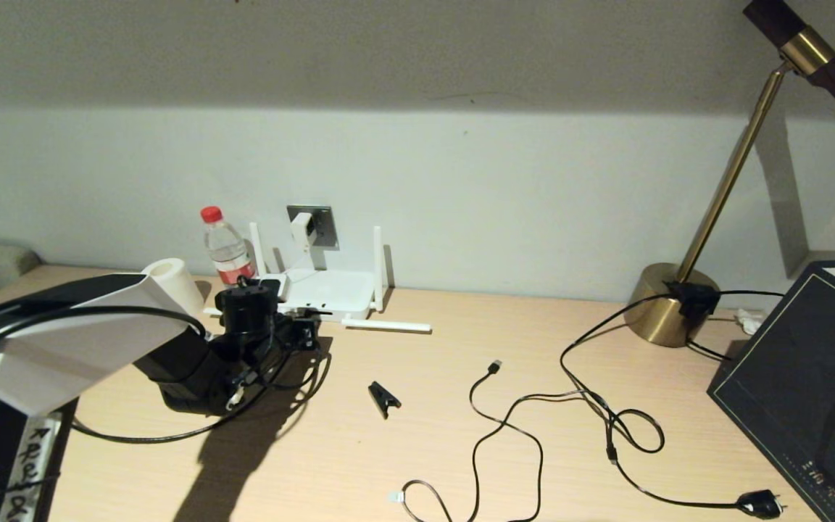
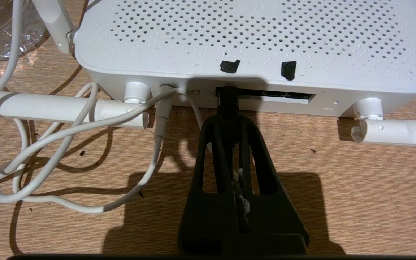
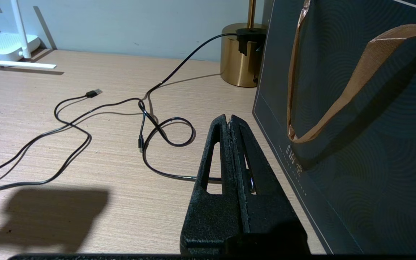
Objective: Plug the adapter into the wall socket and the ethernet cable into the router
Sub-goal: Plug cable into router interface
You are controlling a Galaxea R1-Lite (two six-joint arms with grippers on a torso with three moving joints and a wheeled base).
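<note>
Ethernet cable: black connector end pinched in the left pincer, tip right at the leftmost opening of the router port row, on the router's near edge. Whether it's fully seated can't be told, since the fingers hide the clip. Left pincer nearly closed, clamped on the connector. The cable's slack loops on the table in front of the router, under the left arm.

Adapter already sits in the wall socket, on the wall just behind the router; its thin white cord runs down and plugs into the router's round jack, beside the port row. So the adapter step looks done and the ethernet insertion is in hand.

Right pincer parked well right of the router, beside a dark gift bag, fingers pressed together, holding nothing.

Next move, as I judge it: push the connector straight into the port, level with the slot, until the clip catches, then let go and back off without dragging the cable. Risks are a tilted plug jamming at the port lip, or the light router sliding back toward the wall instead of taking the plug.

Also near the router: water bottle, loose USB cable, small black clip, brass lamp base.
</note>
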